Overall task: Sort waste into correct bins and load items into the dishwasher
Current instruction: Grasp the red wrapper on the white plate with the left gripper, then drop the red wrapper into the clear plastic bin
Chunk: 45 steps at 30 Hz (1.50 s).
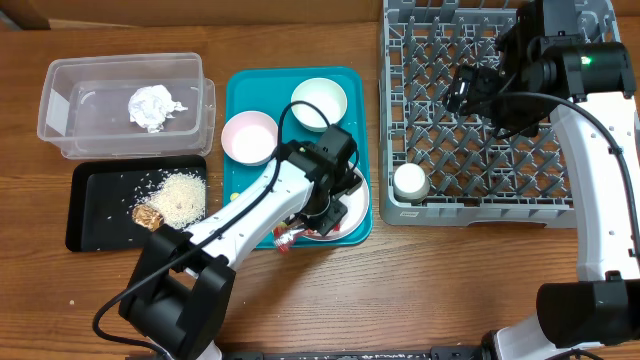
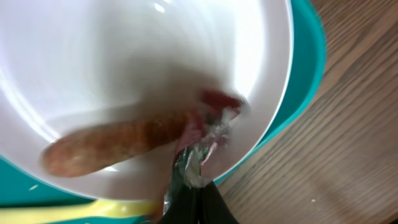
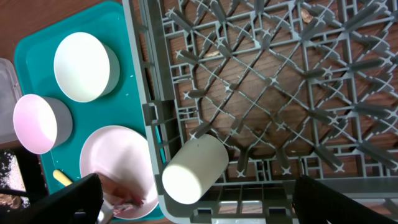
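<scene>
Left end effector point(image 2: 194, 190) clamped, apparently on crumpled red-and-white plastic wrapper point(image 2: 211, 134) beside brown sausage point(image 2: 112, 148) on round white plate point(image 2: 124, 50), to bin it. Right end effector point(image 1: 478, 92) spread apart over grey plastic dish rack point(image 1: 440, 160).

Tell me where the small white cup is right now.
In the overhead view, the small white cup is inside the grey dish rack, in its near-left corner, beside the teal tray.

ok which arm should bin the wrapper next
The left arm, probably. Its jaws are shut on the wrapper at the plate rim, and the tub stands upright. The right arm hangs with open jaws over the rack, away from both.
</scene>
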Tool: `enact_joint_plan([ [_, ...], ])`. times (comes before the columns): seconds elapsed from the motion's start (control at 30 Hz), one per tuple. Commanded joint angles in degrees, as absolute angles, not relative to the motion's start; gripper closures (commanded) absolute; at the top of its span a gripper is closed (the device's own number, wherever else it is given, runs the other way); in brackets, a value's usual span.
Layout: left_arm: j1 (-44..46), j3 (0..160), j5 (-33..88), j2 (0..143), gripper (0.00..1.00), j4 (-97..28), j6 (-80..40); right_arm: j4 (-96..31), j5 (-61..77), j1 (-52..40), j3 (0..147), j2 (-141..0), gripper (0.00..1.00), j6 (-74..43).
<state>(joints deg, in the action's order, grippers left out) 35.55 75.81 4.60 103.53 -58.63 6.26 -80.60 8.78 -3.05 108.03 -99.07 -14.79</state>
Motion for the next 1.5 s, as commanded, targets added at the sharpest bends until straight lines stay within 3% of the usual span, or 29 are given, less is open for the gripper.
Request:
enact_joint_plan([
  [0.0,35.48,85.12,3.36,103.68,0.96,-62.11,3.01,-80.66,9.10,-3.14,109.47,-98.76,0.00,-14.52],
  [0.3,27.81,106.43,-7.22,103.68,0.96,-70.98,-4.49,-81.08,9.10,-3.16,109.47,-98.76,0.00,-14.52],
  [0.7,1.93,106.41,-9.72,103.77,0.96,-55.61,-12.03,-81.36,9.13,-3.31,109.45,-98.76,0.00,-14.55],
  [0.9,-4.23,103.39,-9.15,104.79,0.96,-47.57,-12.03,-81.28,9.34,-3.31,109.45,-98.76,0.00,-14.57],
  [1.07,-4.82,103.22,-9.63,109.10,0.54,-45.93,-11.99,-81.38,9.34,-3.31,109.45,-98.76,0.00,-14.57],
  [1.17,-4.82,103.22,-9.63,112.05,0.36,-45.60,-12.03,-81.58,9.34,-3.31,109.45,-98.76,0.00,-14.57],
  [1.23,-4.82,103.22,-9.34,113.30,0.30,-45.34,-12.21,-81.78,9.32,-3.31,109.45,-98.76,0.00,-14.55],
  [1.47,-1.63,107.50,2.92,109.16,0.26,-50.24,-6.28,-81.82,9.28,-3.31,109.45,-98.76,0.00,-14.52],
])
